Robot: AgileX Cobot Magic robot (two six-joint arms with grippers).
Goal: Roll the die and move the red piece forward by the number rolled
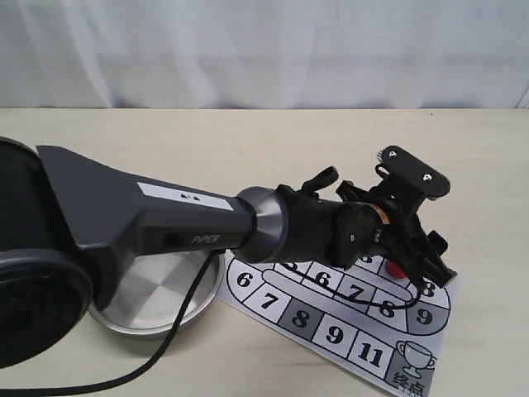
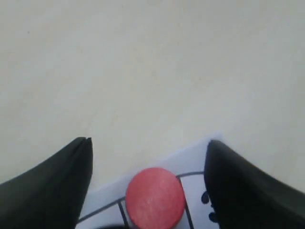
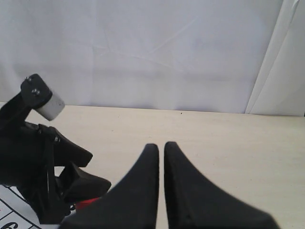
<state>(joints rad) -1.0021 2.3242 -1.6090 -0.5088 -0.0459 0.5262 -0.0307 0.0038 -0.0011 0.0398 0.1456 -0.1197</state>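
Pale tabletop (image 2: 143,71): red piece (image 2: 155,196) straddled by parted left gripper (image 2: 148,141).
Likely light, slick; to be pinched by its sides.

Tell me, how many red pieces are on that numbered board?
1. The red piece stands on the game board within the open left pincer. The left arm covers part of the board, so another could be hidden.

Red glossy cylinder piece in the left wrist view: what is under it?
The red cylinder piece stands on a white paper game board, over black cell lines. The cell number beneath is covered.
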